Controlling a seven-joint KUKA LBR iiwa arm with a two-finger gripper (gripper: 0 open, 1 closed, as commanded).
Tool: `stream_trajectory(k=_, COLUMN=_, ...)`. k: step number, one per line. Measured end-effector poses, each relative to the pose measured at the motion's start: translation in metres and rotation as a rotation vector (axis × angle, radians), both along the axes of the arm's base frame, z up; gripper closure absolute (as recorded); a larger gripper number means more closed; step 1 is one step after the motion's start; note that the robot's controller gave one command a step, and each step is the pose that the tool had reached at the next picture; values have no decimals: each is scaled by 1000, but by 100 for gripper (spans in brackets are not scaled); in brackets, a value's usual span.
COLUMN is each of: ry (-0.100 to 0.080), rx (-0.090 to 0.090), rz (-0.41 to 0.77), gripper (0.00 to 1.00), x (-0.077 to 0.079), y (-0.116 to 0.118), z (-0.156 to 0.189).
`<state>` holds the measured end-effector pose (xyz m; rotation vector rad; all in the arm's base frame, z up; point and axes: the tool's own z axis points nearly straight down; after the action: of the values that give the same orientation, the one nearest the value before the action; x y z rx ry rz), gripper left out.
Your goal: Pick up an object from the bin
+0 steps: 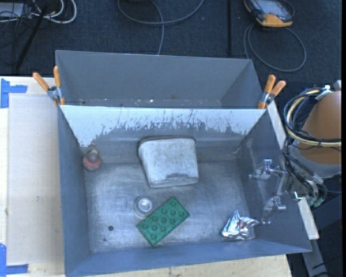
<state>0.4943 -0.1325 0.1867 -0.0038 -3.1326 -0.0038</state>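
Observation:
My gripper [265,188] hangs over the right side of the bin, close to the right wall, its two metal fingers spread apart and open with nothing between them. Just below it, in the front right corner, lies a crumpled silver foil wrapper [239,227]. A flat green studded building plate [162,221] rests on the floor near the front middle, well to the left of the gripper. Touching the plate's upper left edge is a small round clear cap [143,205].
A pale grey sponge-like block [168,161] sits in the middle of the bin towards the back. A small reddish-brown figure [92,160] stands by the left wall. The arm, with its cables, comes in over the right rim.

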Motion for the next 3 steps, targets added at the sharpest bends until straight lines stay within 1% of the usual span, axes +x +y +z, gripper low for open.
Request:
stream_trajectory(k=1, ry=-20, rx=-3, rz=262, gripper=0, x=-10, y=32, z=-113)
stream_trajectory(k=2, ry=-5, rx=2, rz=360, gripper=0, x=7, y=25, z=-116)
stream_trajectory(k=3, ry=-9, rx=-1, rz=363, gripper=100, x=8, y=24, z=-115)
